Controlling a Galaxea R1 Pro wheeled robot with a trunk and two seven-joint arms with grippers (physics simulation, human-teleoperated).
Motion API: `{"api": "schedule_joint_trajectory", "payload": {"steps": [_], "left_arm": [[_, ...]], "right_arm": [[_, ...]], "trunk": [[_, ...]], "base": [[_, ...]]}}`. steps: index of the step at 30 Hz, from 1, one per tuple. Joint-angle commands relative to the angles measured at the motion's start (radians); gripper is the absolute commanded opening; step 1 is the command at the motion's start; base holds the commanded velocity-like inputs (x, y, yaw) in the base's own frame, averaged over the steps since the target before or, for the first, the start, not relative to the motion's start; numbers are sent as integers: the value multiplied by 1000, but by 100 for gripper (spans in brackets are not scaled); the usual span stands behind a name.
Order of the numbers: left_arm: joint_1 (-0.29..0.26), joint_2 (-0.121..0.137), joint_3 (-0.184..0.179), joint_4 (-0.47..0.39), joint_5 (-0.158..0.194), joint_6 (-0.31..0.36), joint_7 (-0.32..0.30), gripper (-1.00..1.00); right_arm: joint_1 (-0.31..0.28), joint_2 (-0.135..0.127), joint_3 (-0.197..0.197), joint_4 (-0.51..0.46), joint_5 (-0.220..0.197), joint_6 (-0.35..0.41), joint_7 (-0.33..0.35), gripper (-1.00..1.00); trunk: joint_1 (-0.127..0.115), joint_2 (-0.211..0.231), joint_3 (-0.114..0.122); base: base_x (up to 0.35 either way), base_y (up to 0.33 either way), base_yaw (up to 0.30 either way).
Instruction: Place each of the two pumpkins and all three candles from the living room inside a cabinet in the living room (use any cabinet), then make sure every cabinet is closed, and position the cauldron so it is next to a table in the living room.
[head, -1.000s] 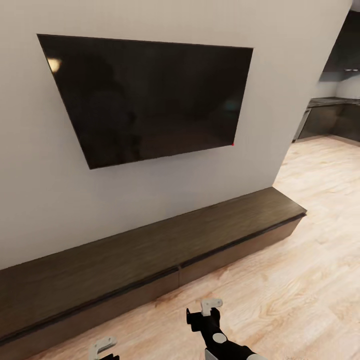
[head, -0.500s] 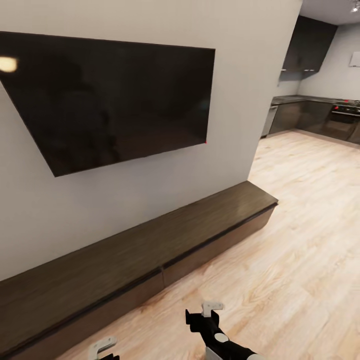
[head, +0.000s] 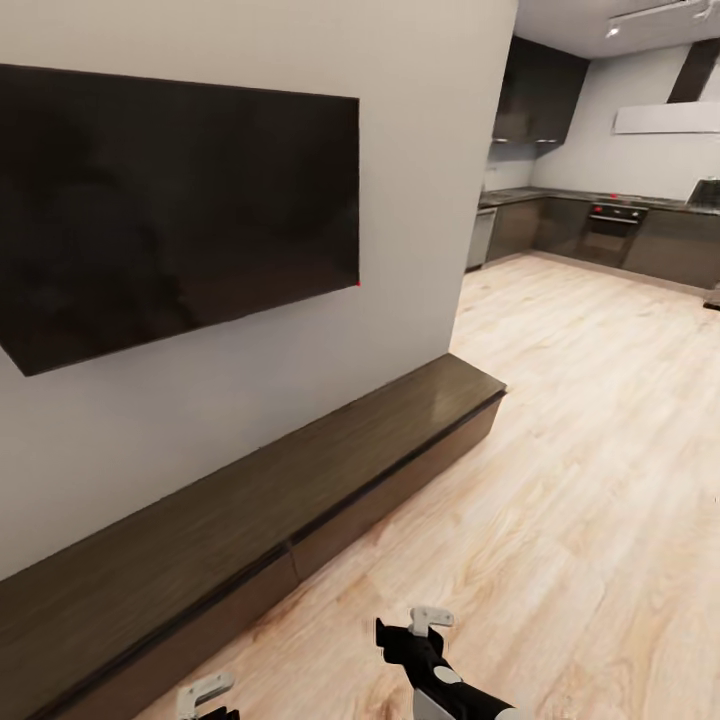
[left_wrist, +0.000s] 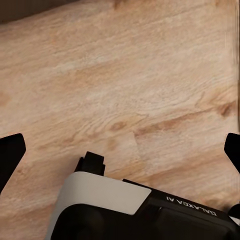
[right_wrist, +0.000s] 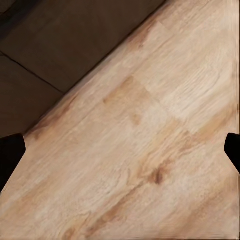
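The long low dark-brown cabinet (head: 250, 515) runs along the white wall under the TV, with its flat drawer fronts shut. In the right wrist view its dark front (right_wrist: 60, 45) lies just beyond the floorboards. My left gripper (head: 205, 698) hangs over the wood floor at the lower edge of the head view, and in the left wrist view the left gripper (left_wrist: 120, 150) is open and empty. My right gripper (head: 408, 628) is also over bare floor near the cabinet; the right gripper (right_wrist: 120, 150) is open, with nothing between its fingers. The pumpkins, candles, cauldron and table are out of view.
A large black TV (head: 170, 210) hangs on the wall above the cabinet. Light wood floor (head: 580, 450) stretches to the right into a kitchen with dark units (head: 600, 225). The white wall's corner (head: 470, 240) ends beside the cabinet's far end.
The camera has swung to the right: the TV and cabinet have slid left in the picture and the kitchen has come into view. Both grippers keep their pose.
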Motion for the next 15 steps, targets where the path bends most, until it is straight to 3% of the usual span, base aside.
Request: {"api": "schedule_joint_trajectory", "payload": {"steps": [1, 5, 15], "left_arm": [[0, 2, -6, -2, 11, -10, 9, 100], [0, 2, -8, 34, 9, -68, 7, 100], [0, 0, -8, 52, 5, -83, 1, 100]], "right_arm": [[-1, 0, 9, -1, -19, -3, -5, 100], [-1, 0, 8, 0, -39, -3, -6, 100], [-1, 0, 9, 0, -43, -3, -7, 100]], "trunk": [[0, -1, -1], [0, -1, -1], [0, -1, 1]], "base": [[0, 0, -293], [0, 0, -293], [0, 0, -293]]}}
